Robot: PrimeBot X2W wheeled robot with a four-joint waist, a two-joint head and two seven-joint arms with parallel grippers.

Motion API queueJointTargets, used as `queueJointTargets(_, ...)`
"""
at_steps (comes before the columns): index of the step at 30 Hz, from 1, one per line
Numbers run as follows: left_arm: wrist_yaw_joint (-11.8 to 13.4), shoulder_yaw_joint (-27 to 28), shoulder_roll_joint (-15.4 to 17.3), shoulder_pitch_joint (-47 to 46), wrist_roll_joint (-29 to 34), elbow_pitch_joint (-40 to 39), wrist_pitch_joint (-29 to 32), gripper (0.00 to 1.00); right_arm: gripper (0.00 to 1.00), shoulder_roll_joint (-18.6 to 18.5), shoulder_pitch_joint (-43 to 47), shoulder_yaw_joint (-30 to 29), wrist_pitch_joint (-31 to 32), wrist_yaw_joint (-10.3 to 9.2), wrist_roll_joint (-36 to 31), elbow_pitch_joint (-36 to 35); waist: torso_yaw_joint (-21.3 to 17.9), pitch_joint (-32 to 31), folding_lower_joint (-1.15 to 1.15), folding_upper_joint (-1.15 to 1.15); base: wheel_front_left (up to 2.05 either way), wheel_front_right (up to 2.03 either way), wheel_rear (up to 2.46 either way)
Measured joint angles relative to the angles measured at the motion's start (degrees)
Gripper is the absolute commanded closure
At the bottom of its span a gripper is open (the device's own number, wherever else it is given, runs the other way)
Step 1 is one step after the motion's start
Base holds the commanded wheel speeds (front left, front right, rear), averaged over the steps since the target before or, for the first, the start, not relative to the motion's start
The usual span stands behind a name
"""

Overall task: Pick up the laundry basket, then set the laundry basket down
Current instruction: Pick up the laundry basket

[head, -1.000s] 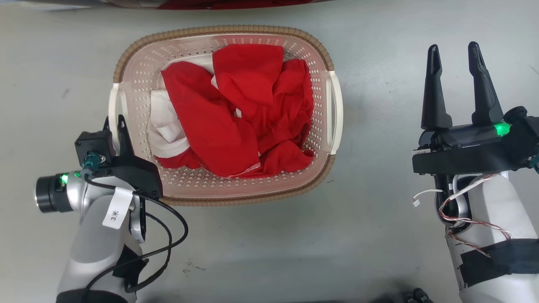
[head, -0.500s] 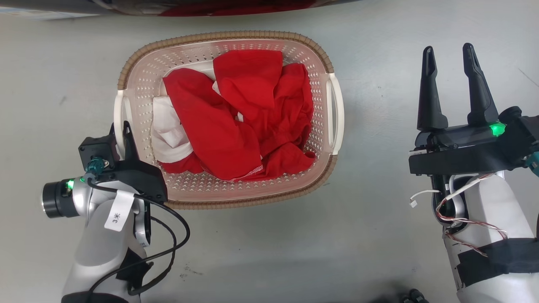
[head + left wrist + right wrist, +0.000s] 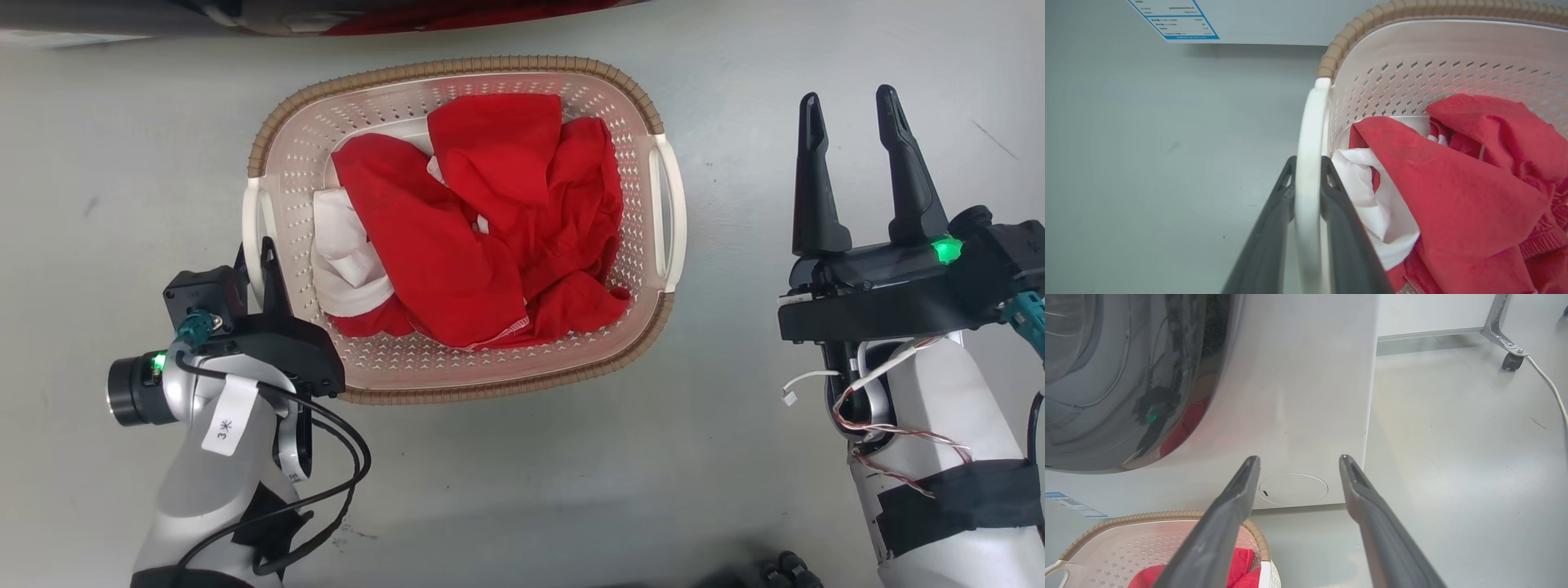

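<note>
Two dark jaws of the left gripper (image 3: 255,249) (image 3: 1307,161) are pressed on the white left handle (image 3: 249,208) (image 3: 1308,130) of the laundry basket (image 3: 457,65) (image 3: 1412,69) (image 3: 1147,516), one on the outer side and one on the inner side, so they pinch the handle bar between them. In the head view the basket lies in the upper middle, over the grey floor (image 3: 571,490), with its long side running left to right; I cannot tell if its bottom touches the floor. Inside it there are crumpled red clothes (image 3: 457,245) (image 3: 1453,183), and a white cloth (image 3: 343,253) (image 3: 1367,183) lies against the left wall, partly under the red ones. The right handle (image 3: 673,212) of the basket is free. The right gripper (image 3: 847,94) (image 3: 1299,457) is well apart from the basket, to its right, and its jaws are spread with nothing between them, pointing to the washing machine (image 3: 1298,396). In the right wrist view the machine stands just behind the basket, with a dark round door at the upper left and a small round cover low on its front. A blue-edged label (image 3: 1171,20) is on the machine's lower front, and a pale cable (image 3: 1551,388) runs on the floor at the far right
</note>
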Motion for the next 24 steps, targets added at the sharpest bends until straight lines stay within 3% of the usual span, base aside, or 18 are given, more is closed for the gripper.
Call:
queueJointTargets(19, -0.02, 0.85, -0.32, 0.39, -1.34, 0.86, -0.15, 1.0, 0.0, 0.03, -0.07, 0.12, 0.0, -0.08, 1.16, 0.29, 0.4, -0.55, 0.0, 0.0, 0.0, 0.0, 0.0)
queueJointTargets(20, -0.02, 0.67, -0.32, 0.4, -1.34, 0.85, -0.15, 0.89, 0.0, 0.03, -0.06, 0.2, 0.0, -0.09, 1.18, 0.29, 0.43, -0.6, 0.0, 0.0, 0.0, 0.0, 0.0)
queueJointTargets(21, -0.02, 0.53, -0.32, 0.41, -1.34, 0.86, -0.15, 0.64, 0.0, 0.03, -0.06, 0.29, 0.0, -0.29, 1.18, 0.3, 0.45, -0.63, 0.0, 0.0, 0.0, 0.0, 0.0)
queueJointTargets(23, -0.02, 0.31, -0.31, 0.42, -1.34, 0.86, -0.15, 0.0, 0.0, 0.03, -0.06, 0.33, 0.0, -0.33, 1.23, 0.4, 0.49, -0.7, 0.0, 0.0, 0.0, 0.0, 0.0)
queueJointTargets(24, -0.02, 0.24, -0.31, 0.42, -1.34, 0.86, -0.15, 0.0, 0.0, 0.03, -0.06, 0.35, 0.0, -0.34, 1.33, 0.46, 0.5, -0.73, 0.0, 0.0, 0.0, 0.0, 0.0)
